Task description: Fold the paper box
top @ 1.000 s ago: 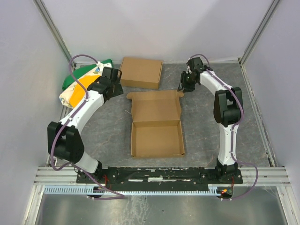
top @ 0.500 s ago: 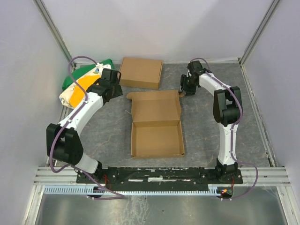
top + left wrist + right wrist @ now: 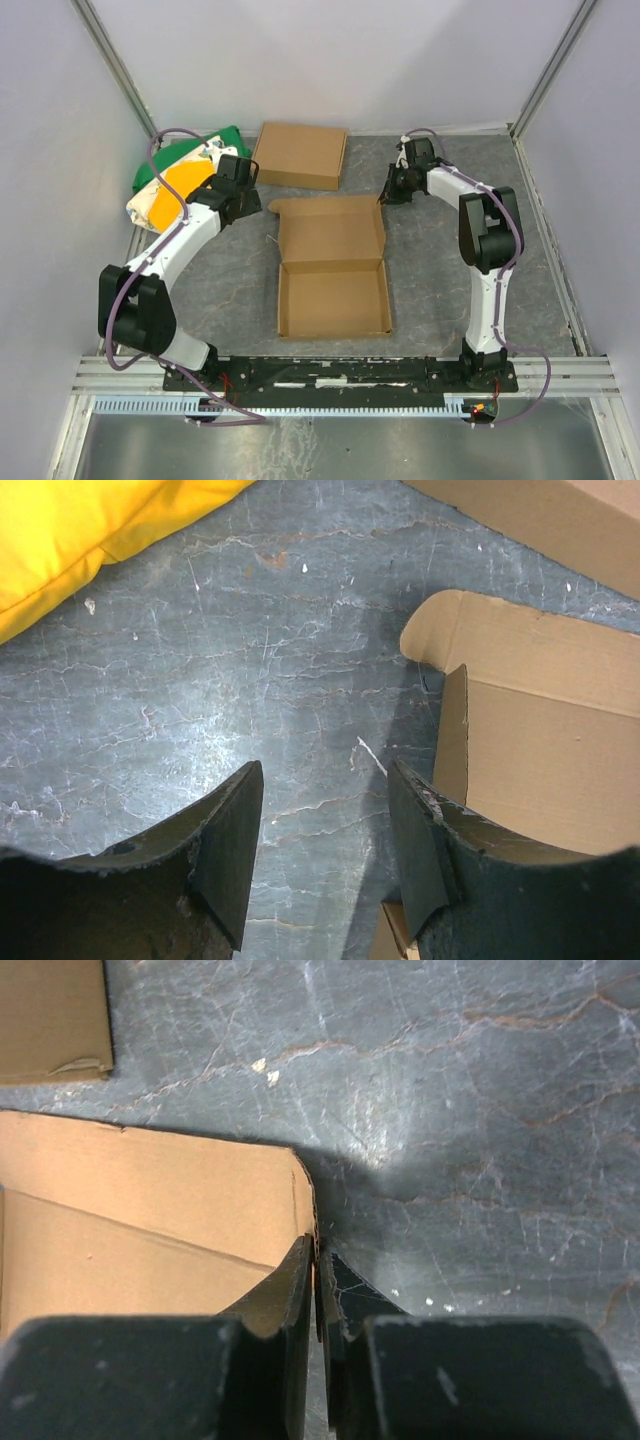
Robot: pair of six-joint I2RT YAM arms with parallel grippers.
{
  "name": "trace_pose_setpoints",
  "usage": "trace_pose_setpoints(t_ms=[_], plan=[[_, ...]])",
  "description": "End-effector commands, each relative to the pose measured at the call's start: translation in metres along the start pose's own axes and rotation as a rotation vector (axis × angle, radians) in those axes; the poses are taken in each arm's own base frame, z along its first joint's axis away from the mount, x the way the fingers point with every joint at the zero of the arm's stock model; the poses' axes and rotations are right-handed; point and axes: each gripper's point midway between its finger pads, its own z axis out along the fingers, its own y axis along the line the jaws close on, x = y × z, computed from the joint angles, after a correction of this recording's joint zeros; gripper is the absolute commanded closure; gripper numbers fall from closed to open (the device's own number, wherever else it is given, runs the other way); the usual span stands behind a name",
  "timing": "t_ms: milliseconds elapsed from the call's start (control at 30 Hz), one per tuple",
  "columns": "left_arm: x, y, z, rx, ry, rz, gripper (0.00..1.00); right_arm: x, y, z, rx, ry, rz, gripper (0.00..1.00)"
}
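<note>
The paper box (image 3: pixel 333 265) lies open mid-table: a shallow tray in front and the lid panel flat behind it, with rounded tabs at the far corners. My right gripper (image 3: pixel 386 196) is at the lid's far right corner. In the right wrist view its fingertips (image 3: pixel 317 1245) are pressed together on the thin edge of the lid's right side flap (image 3: pixel 303 1192). My left gripper (image 3: pixel 256 203) hovers just left of the lid's far left tab (image 3: pixel 440 630). It (image 3: pixel 325 775) stands open over bare table with nothing between its fingers, and the cardboard edge sits beside its right finger (image 3: pixel 420 840).
A closed ready-made cardboard box (image 3: pixel 302 154) lies behind the paper box, also visible in both wrist views. A green, yellow and white bag (image 3: pixel 175 180) sits at the far left beside my left arm. Grey walls enclose the grey marbled table (image 3: pixel 440 270).
My right gripper moved down to the lid's far right corner, opened a little wider, then closed on the side flap. The box shifted slightly left. My left gripper edged closer to the lid.
</note>
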Motion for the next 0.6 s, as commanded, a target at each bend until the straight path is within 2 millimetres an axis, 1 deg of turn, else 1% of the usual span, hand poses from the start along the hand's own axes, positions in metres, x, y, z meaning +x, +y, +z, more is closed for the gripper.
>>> trace_pose_setpoints(t_ms=[0, 167, 333, 400, 567], plan=[[-0.017, -0.007, -0.013, 0.057, -0.073, -0.052, 0.41, -0.033, 0.032, -0.038, -0.091, -0.153, -0.052, 0.87], [-0.011, -0.01, -0.019, 0.101, -0.083, -0.069, 0.42, -0.034, 0.039, -0.058, -0.116, -0.215, -0.068, 0.88], [-0.01, -0.01, -0.031, 0.144, -0.108, -0.083, 0.43, -0.037, 0.05, -0.083, -0.151, -0.286, -0.088, 0.89], [-0.009, -0.009, -0.036, 0.153, -0.115, -0.086, 0.43, -0.038, 0.057, -0.1, -0.168, -0.319, -0.097, 0.89], [-0.005, -0.007, -0.048, 0.189, -0.139, -0.112, 0.44, -0.031, 0.067, -0.136, -0.2, -0.393, -0.124, 0.9]])
